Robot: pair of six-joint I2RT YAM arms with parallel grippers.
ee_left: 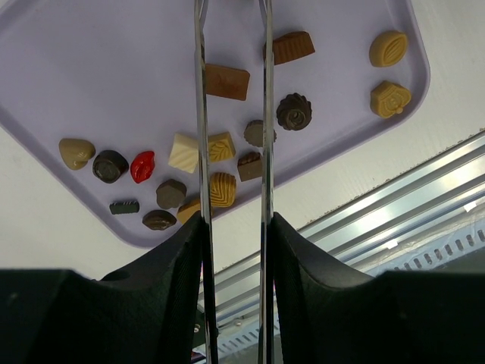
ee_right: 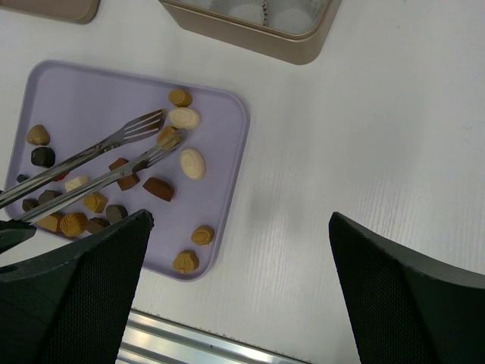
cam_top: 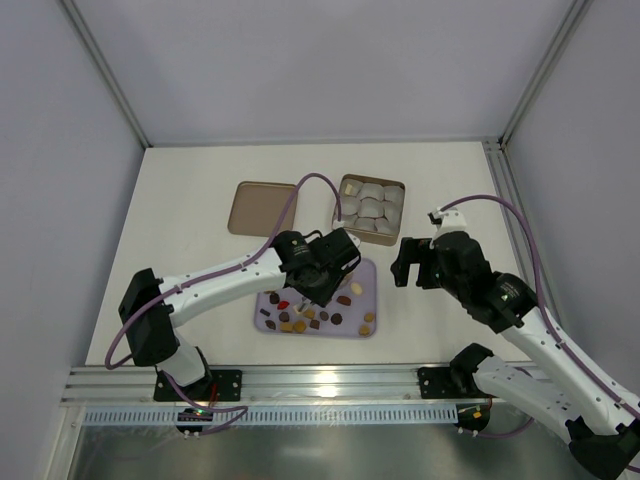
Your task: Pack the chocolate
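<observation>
We find all the chocolate [ee_left: 294, 111] but one piece on the tray [ee_right: 98, 91], the box [ee_right: 250, 39] beyond it seemingly unfilled but for that piece; left gripper [ee_left: 233, 227] clamps tongs [ee_left: 201, 114], right gripper [ee_right: 241, 220] gapes empty.

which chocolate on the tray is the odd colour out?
The red one, left of the tongs in the left wrist view, between a dark round piece and a cream square. Every other piece on the tray is brown, tan or cream.
</observation>
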